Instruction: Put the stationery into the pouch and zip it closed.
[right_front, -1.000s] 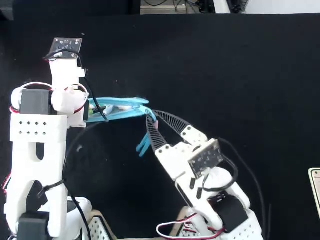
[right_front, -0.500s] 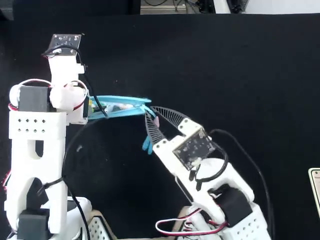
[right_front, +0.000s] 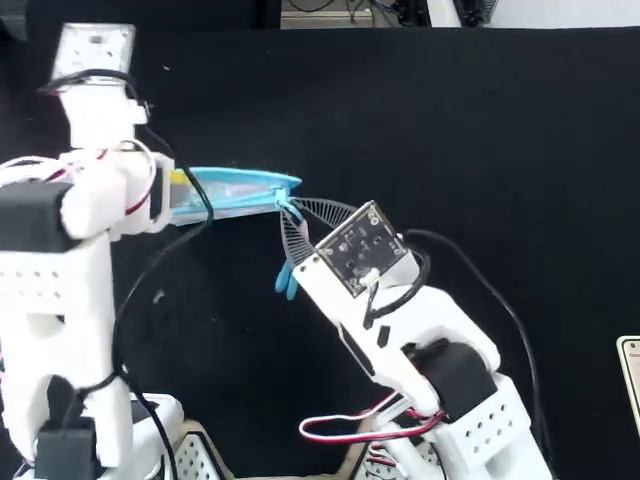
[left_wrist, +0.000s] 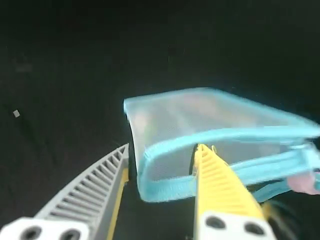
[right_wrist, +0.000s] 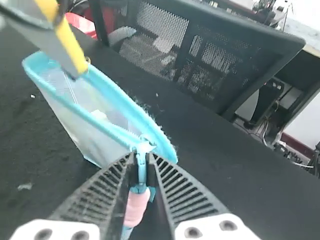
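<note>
At the pouch's near end, my right gripper is pinched tight on the zip pull, with a pink tab hanging below. The blue pouch is held above the black table, pale bits inside, can't tell what. At its far end my left gripper is part open at the rim.

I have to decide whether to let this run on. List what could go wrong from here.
1. The right gripper pinches only the thin zipper pull; under a harder tug it may slip out.
2. The left gripper is part open at the end opposite the pull, so the pouch could twist or sag at that end.
3. Whether the zip is fully shut is hard to tell; releasing now might leave a gap.
</note>
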